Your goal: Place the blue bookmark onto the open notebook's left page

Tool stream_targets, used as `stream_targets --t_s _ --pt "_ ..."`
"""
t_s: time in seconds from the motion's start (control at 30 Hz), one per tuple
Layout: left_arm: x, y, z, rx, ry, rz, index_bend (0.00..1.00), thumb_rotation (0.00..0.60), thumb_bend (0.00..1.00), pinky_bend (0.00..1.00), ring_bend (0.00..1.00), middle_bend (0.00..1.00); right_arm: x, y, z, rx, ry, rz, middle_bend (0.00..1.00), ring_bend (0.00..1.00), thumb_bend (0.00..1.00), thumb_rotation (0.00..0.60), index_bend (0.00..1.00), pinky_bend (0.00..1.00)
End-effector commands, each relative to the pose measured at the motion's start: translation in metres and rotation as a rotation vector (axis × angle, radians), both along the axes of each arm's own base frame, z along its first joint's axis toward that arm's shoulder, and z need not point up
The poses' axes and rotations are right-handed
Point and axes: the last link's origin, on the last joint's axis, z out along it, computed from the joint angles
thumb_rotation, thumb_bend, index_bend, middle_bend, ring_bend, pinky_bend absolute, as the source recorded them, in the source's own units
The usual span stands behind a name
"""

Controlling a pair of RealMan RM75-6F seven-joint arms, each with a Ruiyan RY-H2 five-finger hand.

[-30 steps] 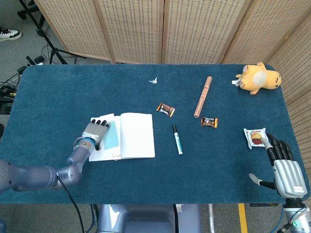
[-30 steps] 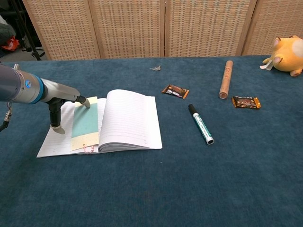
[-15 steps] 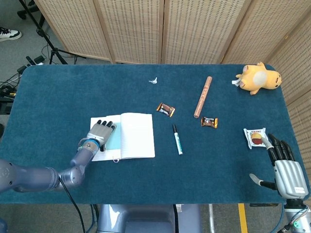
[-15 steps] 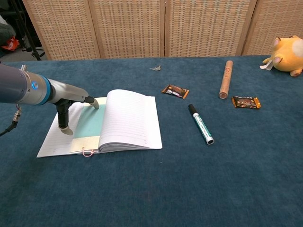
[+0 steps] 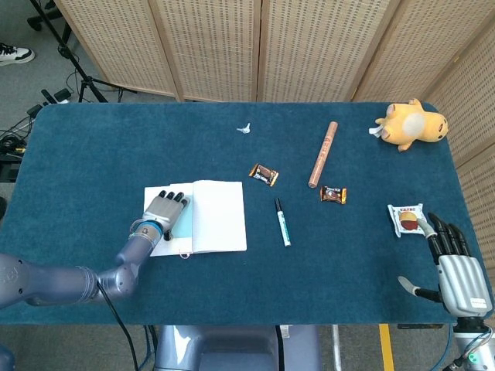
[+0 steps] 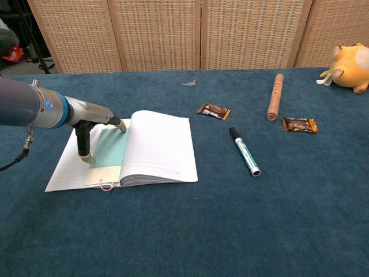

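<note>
Chest view, blue bookmark (image 6: 108, 151) lengthwise along notebook (image 6: 158, 147) spine, left robot hand (image 6: 92, 130) fingertips pressing it

The bench (image 5: 100, 154) is covered in dark blue cloth and carries 8 loose things. The open notebook (image 5: 216, 216) lies flat on it, toward the front left. Taking the notebook as landmark: a green-and-white marker (image 5: 282, 222) lies just to its right, cap end pointing away. Beyond the notebook's far right corner sits 1 brown candy wrapper (image 5: 264, 175); a second candy wrapper (image 5: 333, 194) lies further right, past the marker. A tan cardboard tube (image 5: 322, 154) lies beyond that one. A small scrap of paper (image 5: 245, 127) rests well behind the notebook. Far right sit a red-and-white snack packet (image 5: 405, 219) and, at the back corner, a yellow plush toy (image 5: 412, 124).
</note>
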Motion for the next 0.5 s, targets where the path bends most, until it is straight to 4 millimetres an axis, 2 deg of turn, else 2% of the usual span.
stream_targets --t_s 0.03,0.1,0.13,0.33,0.5 --pt "0.005 0.002 0.007 0.018 -0.034 -0.002 0.0 0.6 0.26 0.0 0.0 0.0 0.0 0.0 0.0 0.001 0.001 0.002 0.0 0.0 0.1 0.6 0.0 0.0" --pt "0.01 0.005 0.015 0.038 -0.06 -0.011 0.0 0.6 0.26 0.0 0.0 0.0 0.001 0.0 0.0 0.003 0.001 0.004 0.0 0.0 0.1 0.6 0.0 0.0" --pt "0.017 0.009 0.026 0.064 -0.092 -0.022 0.0 0.6 0.27 0.0 0.0 0.0 0.001 0.001 -0.001 0.006 0.002 0.006 0.0 0.0 0.1 0.6 0.0 0.0" --pt "0.03 0.011 0.064 0.131 -0.185 -0.048 0.0 0.6 0.27 0.0 0.0 0.0 0.003 0.001 -0.002 0.011 0.005 0.012 0.0 0.0 0.1 0.6 0.0 0.0" --pt "0.024 0.005 0.097 0.189 -0.265 -0.037 0.0 0.6 0.27 0.0 0.0 0.0 0.004 0.003 -0.001 0.009 0.003 0.015 0.0 0.0 0.1 0.6 0.0 0.0"
